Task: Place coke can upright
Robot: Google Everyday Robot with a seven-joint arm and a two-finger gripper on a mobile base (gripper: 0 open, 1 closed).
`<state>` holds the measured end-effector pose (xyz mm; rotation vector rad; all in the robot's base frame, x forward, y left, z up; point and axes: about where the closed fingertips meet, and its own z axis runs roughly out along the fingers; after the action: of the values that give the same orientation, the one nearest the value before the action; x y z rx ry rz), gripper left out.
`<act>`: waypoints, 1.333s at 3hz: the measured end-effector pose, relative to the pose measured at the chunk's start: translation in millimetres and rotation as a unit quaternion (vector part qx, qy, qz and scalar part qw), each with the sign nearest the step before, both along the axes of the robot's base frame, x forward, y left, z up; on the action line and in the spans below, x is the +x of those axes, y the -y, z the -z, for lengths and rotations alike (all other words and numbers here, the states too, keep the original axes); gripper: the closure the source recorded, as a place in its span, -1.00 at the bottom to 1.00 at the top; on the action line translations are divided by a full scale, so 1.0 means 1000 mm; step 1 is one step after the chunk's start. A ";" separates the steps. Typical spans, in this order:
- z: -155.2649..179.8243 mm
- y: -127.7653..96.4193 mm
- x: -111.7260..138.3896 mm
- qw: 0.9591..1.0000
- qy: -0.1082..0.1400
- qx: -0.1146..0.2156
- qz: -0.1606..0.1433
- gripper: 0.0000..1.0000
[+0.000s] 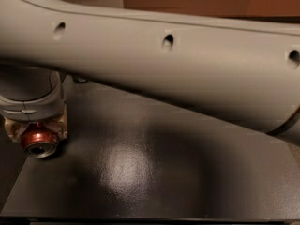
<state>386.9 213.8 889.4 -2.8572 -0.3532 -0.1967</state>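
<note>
Camera view: big arm (187, 78) overhangs table (164, 172), gripper (38, 135) beneath clasps coke can (40, 143)

— Which colours are noted at the lower left?
— A coppery-red coke can (38, 139) with a dark silvery end is seen there, clasped between pale cream jaws.
— And elsewhere?
— The bench (164, 182) is shown matt black with a pale sheen; the arm (187, 74) is plain light grey, dotted with dark holes.

At the left edge of the dark table (164, 182), the end effector (37, 136) grips the coke can (39, 143).
</note>
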 end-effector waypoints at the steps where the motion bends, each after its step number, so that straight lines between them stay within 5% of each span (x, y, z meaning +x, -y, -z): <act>1: 0.001 0.000 0.002 0.996 -0.021 0.014 0.090 1.00; 2: -0.004 -0.005 0.008 0.984 -0.041 0.028 0.173 1.00; 3: -0.005 -0.005 0.007 0.978 -0.048 0.032 0.202 1.00; 4: -0.007 -0.004 0.009 0.978 -0.048 0.037 0.201 1.00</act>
<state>396.2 217.9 896.0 -2.8188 0.2490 -0.1410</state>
